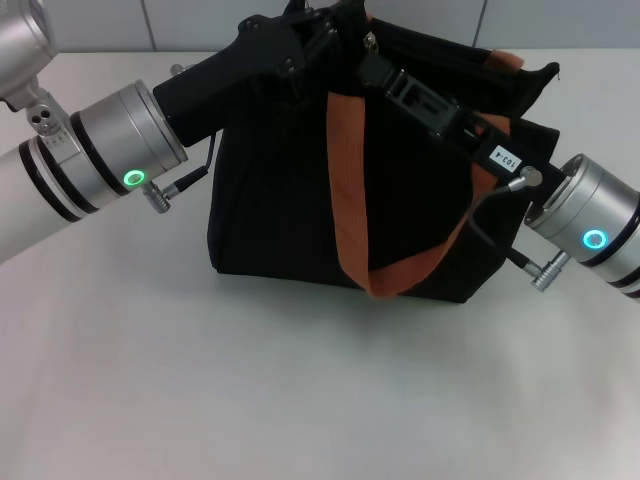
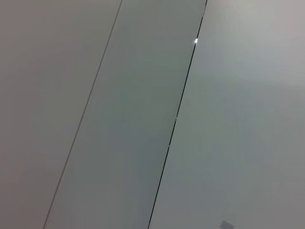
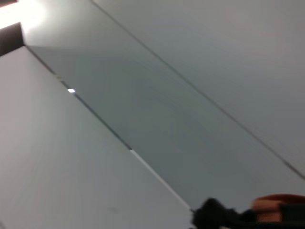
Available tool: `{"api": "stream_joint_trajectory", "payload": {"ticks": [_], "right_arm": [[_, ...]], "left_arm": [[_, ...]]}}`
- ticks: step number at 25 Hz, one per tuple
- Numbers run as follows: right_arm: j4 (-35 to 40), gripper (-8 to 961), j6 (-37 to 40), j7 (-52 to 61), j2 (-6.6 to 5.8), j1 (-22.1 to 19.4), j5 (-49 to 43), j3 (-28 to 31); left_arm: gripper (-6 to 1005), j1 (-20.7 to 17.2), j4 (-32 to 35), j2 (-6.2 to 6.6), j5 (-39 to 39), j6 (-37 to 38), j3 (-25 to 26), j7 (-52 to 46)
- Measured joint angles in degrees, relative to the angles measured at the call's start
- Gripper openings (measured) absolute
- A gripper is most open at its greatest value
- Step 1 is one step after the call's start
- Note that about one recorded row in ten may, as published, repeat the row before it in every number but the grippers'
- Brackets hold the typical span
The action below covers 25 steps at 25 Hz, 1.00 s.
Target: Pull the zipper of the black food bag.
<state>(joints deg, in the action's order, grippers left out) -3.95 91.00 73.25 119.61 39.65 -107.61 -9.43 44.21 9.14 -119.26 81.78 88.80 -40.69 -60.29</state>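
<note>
The black food bag [image 1: 270, 200] stands upright at the middle of the white table, with an orange-brown handle strap [image 1: 347, 180] hanging down its front. My left gripper [image 1: 305, 40] reaches in from the left and sits at the bag's top edge, left of centre. My right gripper [image 1: 378, 62] reaches in from the right and sits at the top edge close beside the left one. The zipper pull is visible among the black gripper parts. The left wrist view shows only wall panels. The right wrist view shows wall panels and a bit of orange strap [image 3: 276, 205].
The white table [image 1: 300, 400] stretches in front of the bag and to both sides. A pale panelled wall [image 1: 200, 20] rises behind the table. The second orange handle [image 1: 505, 60] shows at the bag's far right top.
</note>
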Motion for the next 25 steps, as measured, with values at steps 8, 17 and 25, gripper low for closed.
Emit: {"api": "stream_joint_trajectory", "payload": {"ticks": [8, 17, 25], "right_arm": [[0.2, 325, 0.6, 0.0, 0.08, 0.2, 0.0, 0.2], [-0.1, 325, -0.8, 0.2, 0.10, 1.0, -0.2, -0.2], [-0.1, 288, -0.8, -0.7, 0.10, 0.8, -0.2, -0.3]], "left_arm": [[19, 0.0, -0.1, -0.02, 0.0, -0.3, 0.0, 0.1], [20, -0.2, -0.2, -0.01, 0.1, -0.7, 0.0, 0.1], [20, -0.3, -0.2, -0.01, 0.0, -0.7, 0.1, 0.2]]}}
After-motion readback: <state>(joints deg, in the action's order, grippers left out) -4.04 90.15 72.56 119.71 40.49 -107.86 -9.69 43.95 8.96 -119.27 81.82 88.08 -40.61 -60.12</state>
